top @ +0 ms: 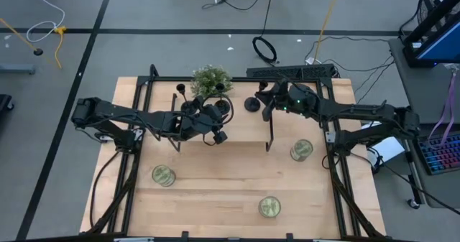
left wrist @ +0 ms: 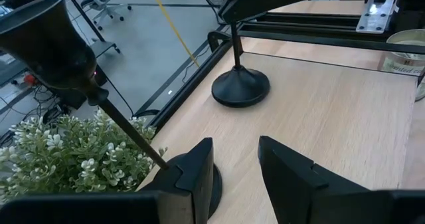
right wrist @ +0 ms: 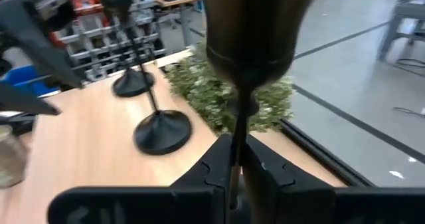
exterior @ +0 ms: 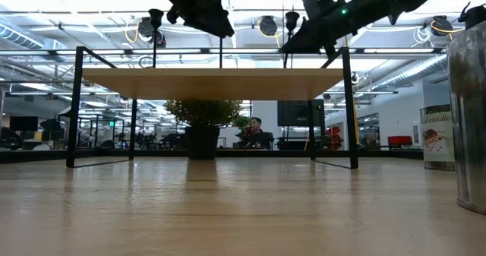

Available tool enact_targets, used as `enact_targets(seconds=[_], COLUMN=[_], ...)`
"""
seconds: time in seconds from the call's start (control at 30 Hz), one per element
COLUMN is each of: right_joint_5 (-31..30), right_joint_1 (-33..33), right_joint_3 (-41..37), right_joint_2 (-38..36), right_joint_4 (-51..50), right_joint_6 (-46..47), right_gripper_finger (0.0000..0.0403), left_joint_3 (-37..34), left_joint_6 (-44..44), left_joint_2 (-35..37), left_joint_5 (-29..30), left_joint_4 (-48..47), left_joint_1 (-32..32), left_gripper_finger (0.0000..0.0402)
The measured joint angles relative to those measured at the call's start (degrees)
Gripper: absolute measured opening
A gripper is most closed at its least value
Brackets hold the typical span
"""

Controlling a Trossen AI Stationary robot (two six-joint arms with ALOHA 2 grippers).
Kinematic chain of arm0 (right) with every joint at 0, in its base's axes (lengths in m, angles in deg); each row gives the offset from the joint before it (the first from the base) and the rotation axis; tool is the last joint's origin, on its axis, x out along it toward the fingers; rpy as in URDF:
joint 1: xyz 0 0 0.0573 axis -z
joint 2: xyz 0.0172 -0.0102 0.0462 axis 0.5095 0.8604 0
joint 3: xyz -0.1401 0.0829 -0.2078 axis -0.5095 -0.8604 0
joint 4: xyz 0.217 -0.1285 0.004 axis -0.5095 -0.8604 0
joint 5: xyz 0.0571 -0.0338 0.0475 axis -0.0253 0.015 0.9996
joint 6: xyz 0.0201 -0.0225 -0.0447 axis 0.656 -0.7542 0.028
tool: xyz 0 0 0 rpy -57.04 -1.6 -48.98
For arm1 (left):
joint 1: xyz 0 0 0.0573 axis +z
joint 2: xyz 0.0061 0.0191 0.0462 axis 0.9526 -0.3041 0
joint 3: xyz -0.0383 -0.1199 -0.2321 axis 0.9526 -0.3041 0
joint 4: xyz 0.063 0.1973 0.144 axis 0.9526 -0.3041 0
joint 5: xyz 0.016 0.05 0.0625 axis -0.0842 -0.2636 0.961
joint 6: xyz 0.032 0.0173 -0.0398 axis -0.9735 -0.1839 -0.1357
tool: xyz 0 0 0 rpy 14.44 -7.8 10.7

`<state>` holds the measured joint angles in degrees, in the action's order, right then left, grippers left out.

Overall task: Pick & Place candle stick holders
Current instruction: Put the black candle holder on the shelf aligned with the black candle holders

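Three matte-black candle stick holders stand on a raised wooden shelf (top: pixel 237 131) at the far side of the table, next to a bushy green plant (top: pixel 210 80). My right gripper (right wrist: pixel 236 174) is shut on the stem of the right-hand holder (top: pixel 251 104). My left gripper (left wrist: pixel 236 174) is open, low over the shelf. One of its fingers stands in front of the disc base (left wrist: pixel 216 181) of the middle holder (left wrist: pixel 50 41); I cannot tell whether it touches it. The third holder (top: pixel 182 90) stands at the plant's left and also shows in the right wrist view (right wrist: pixel 131 83). My right gripper pinches the holder's thin stem (right wrist: pixel 237 141) between its two fingers, below the cup top (right wrist: pixel 255 31). The fingers come about level from the table's right side and lie across the stem. The holder is upright, with its disc base (left wrist: pixel 240 89) on the shelf.
The shelf rests on a black metal frame (exterior: pixel 76 108). Three glass jar candles stand on the lower table: one at the left (top: pixel 164 175), one near the front (top: pixel 269 207) and one at the right (top: pixel 302 150). Cables lie on the floor beyond the table.
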<state>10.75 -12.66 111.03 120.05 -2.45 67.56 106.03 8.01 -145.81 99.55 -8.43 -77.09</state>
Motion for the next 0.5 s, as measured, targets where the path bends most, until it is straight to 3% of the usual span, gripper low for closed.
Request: enact_targets(seconds=[0.5], right_joint_5=[1.88], right_joint_1=[0.02], right_joint_3=[0.00], right_joint_2=[-1.03], right_joint_4=[-1.88], right_joint_6=[-2.81], right_gripper_finger=[0.0020], left_joint_3=[0.00], left_joint_6=[0.04], left_joint_2=[0.00], left_joint_5=[-0.01], left_joint_4=[-0.02], left_joint_1=[0.00], left_gripper_finger=[0.0129])
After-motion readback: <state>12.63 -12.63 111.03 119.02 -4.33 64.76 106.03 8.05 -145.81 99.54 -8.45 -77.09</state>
